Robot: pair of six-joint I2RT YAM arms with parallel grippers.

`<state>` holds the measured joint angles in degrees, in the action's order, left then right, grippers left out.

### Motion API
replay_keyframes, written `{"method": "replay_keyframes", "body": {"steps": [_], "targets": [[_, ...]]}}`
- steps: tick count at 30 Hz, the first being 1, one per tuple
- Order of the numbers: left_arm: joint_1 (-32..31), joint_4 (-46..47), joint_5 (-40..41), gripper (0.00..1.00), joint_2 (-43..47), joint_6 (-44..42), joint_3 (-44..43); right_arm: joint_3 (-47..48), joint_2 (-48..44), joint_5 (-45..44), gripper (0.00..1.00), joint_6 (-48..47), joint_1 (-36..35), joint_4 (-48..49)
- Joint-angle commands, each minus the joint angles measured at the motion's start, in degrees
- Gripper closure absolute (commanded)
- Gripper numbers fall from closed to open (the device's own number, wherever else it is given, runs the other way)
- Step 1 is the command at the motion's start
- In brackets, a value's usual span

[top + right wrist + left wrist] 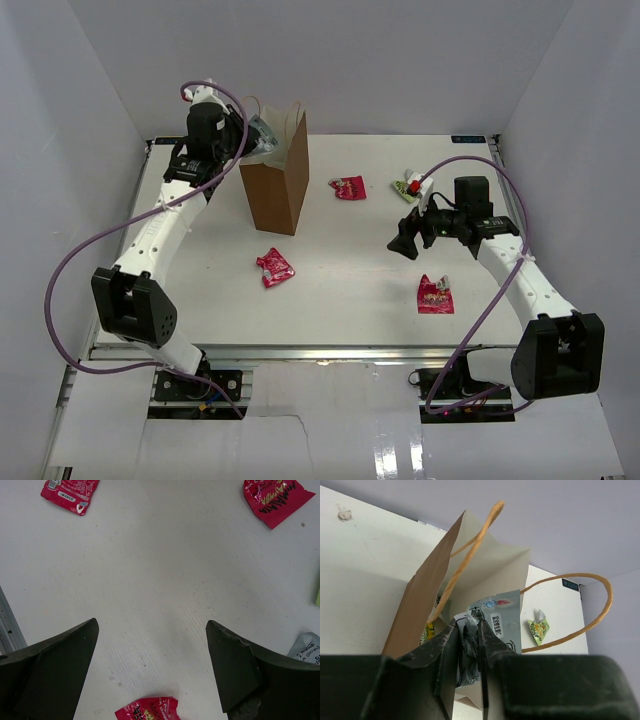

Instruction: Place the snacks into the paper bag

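Note:
The brown paper bag (278,185) stands upright left of centre, toward the back of the table. My left gripper (257,136) is above its open mouth, shut on a silver-grey packet (496,620) that hangs between the fingers over the bag (417,605). A yellow-green pouch (427,632) shows inside the bag. Three red-pink packets (348,187) (275,267) (435,294) lie on the table. A small yellow-green packet (405,188) lies at the far right and also shows in the left wrist view (538,629). My right gripper (408,240) is open and empty above the table (152,625), with a red packet (147,711) just below it.
The bag's two cord handles (600,610) loop up beside the left fingers. In the right wrist view, two more red packets (70,492) (277,497) lie farther off, and a silver-grey packet corner (306,647) shows at the right edge. Grey walls enclose the white table (350,250).

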<state>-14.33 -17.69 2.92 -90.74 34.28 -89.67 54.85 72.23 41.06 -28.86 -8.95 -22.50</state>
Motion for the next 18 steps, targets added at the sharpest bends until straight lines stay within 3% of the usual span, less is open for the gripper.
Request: {"method": "replay_keyframes", "body": {"steps": [1,7,14,18], "targets": [[-0.96,-0.24,-0.01,0.68,0.92,-1.5,-2.0,-0.09,-1.04,0.25,0.07,0.12,0.43,0.44],[-1.4,0.9,-2.21,0.38,1.44,-3.25,-1.56,-0.18,-0.95,0.43,0.06,0.12,0.43,0.35],[-1.49,1.26,-2.83,0.35,4.42,-6.93,-3.58,-0.1,0.02,-1.68,0.06,2.92,0.51,0.53],[-1.49,1.26,-7.31,0.3,10.74,-10.2,-1.31,1.13,5.8,-11.48,0.01,9.34,0.51,-2.19]]}}
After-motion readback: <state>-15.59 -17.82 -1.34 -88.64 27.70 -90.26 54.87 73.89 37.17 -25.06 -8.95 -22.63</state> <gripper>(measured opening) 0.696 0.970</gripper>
